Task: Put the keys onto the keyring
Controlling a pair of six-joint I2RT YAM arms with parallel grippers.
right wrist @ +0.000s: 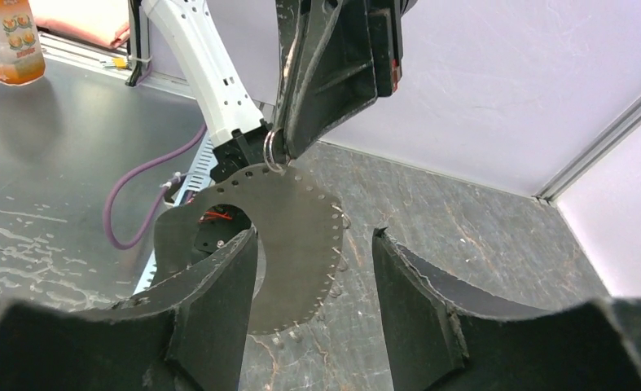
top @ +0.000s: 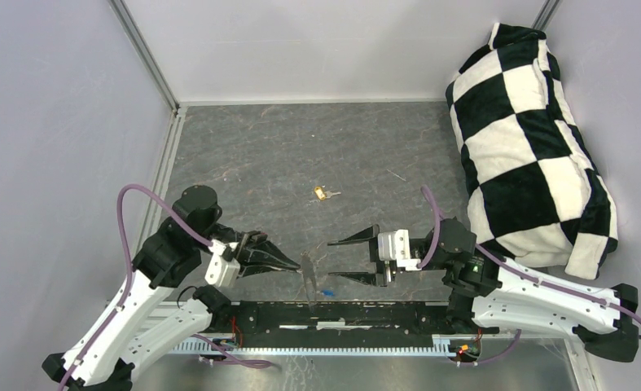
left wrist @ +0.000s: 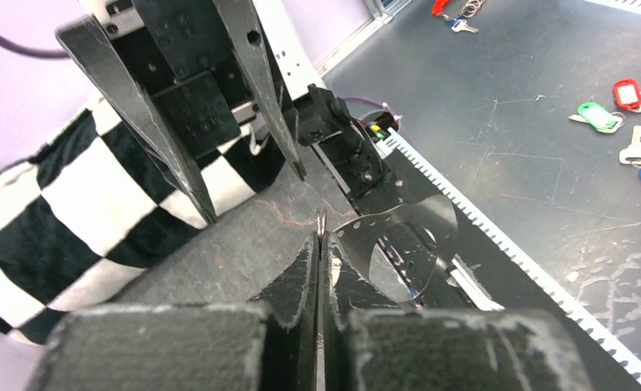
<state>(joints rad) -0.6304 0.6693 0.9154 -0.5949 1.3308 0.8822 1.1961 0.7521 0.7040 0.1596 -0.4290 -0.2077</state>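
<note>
The left gripper [top: 296,267] is clamping the keyring [top: 309,280], which is hanging edge-on just ahead of the right gripper [top: 335,260]. The right jaws are standing apart, holding nothing. The gold key [top: 323,193] is lying above centre frame. The blue key [top: 327,291] is lying just under the right gripper's lower jaw. The free right arm looks nearer both.

Left arm [top: 128,311] and right arm [top: 545,298]: white link shells joined by black joint housings, and a purple cable [top: 124,221] looped along each. Left claw [top: 299,267] and right claw [top: 333,259]: two black, tapered, pointed fingers [top: 354,236] on a white-and-black mount.
</note>
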